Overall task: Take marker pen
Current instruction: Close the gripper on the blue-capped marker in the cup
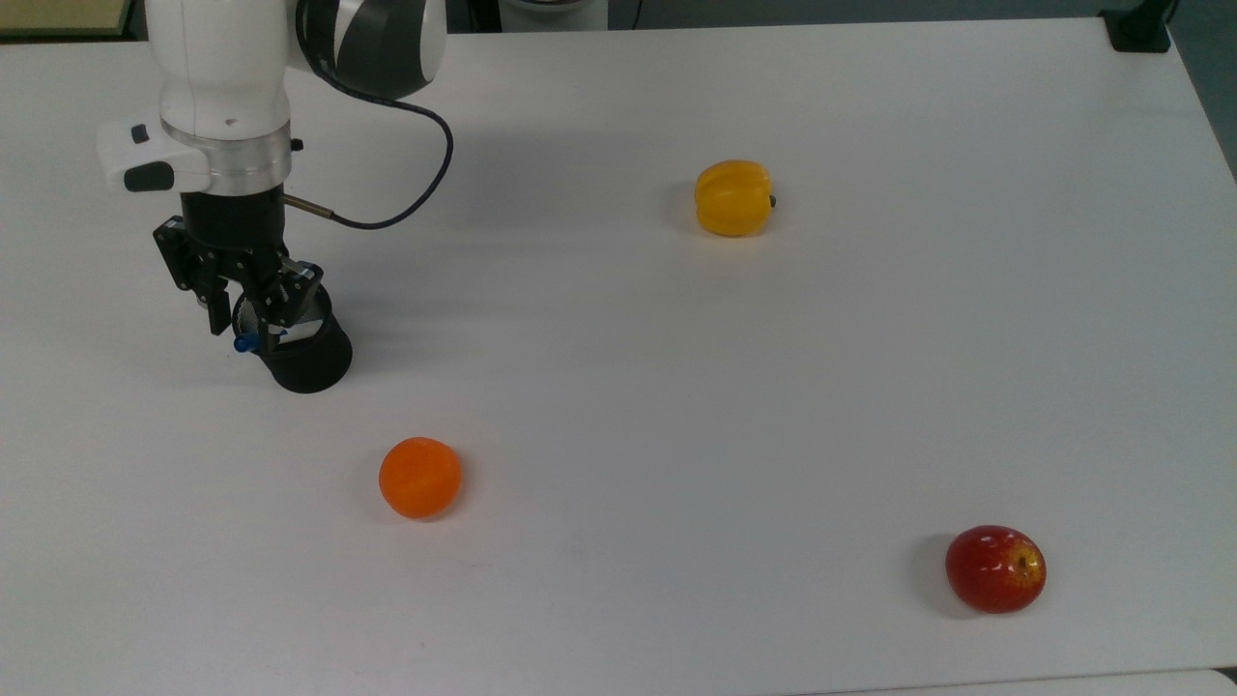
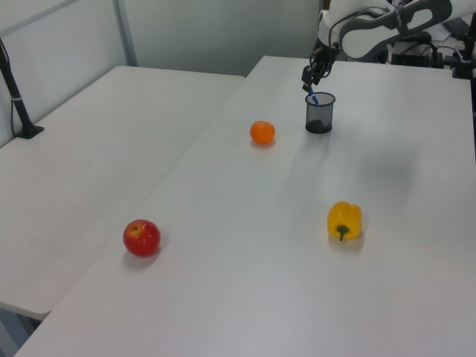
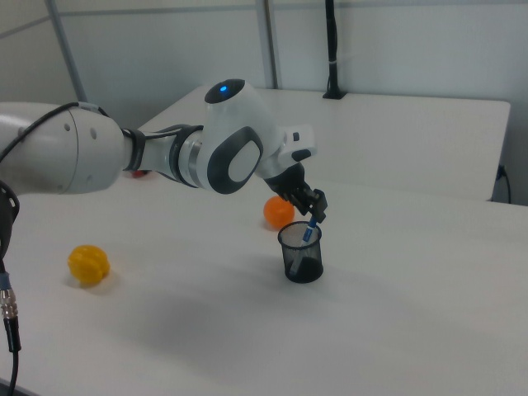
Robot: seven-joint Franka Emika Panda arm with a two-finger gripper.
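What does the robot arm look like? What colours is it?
The arm is fat, round and white, with grey joints and a small blue light on top. A shiny silver ring joins it to the black gripper, which has two thin fingers. A thin black cable loops out from its side.
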